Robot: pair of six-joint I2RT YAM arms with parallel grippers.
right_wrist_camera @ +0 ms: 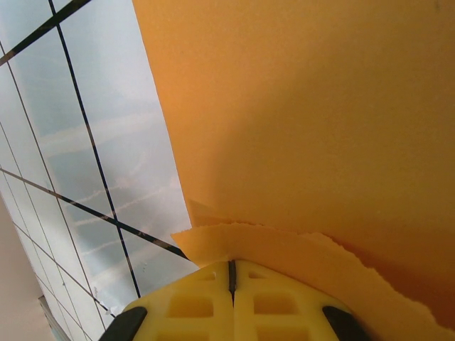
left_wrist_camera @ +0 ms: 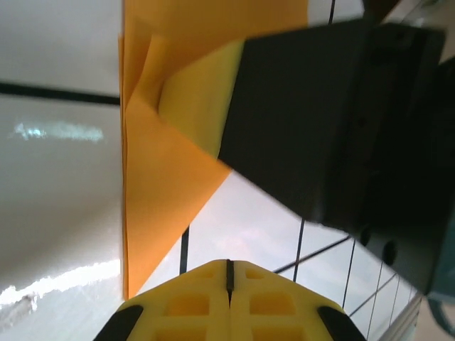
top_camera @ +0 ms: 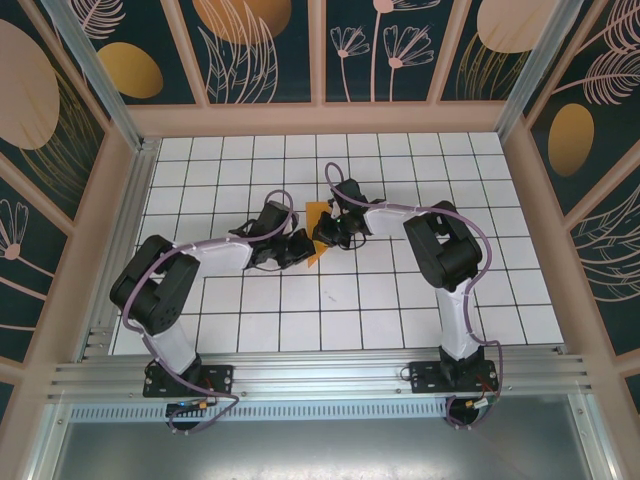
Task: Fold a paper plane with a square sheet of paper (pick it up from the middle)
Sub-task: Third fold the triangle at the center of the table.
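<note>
The bright-orange sheet of paper (top_camera: 314, 222) lies folded in layers on the white grid table (top_camera: 420, 300), with a pointed end toward the near side. My left gripper (top_camera: 296, 248) sits just left of that point; in the left wrist view its yellow fingertips (left_wrist_camera: 229, 266) are shut and empty, a short way off the paper (left_wrist_camera: 153, 170). My right gripper (top_camera: 328, 232) is shut at the paper's right side. Its yellow finger (left_wrist_camera: 202, 89) rests on a fold. In the right wrist view the paper's (right_wrist_camera: 306, 121) ragged edge flap lies against the shut tips (right_wrist_camera: 232, 266).
Pink-framed walls with leaf patterns (top_camera: 320, 60) enclose the table on three sides. An aluminium rail (top_camera: 320, 375) carrying both arm bases runs along the near edge. The right arm's elbow (top_camera: 445, 250) rises over the table's right half.
</note>
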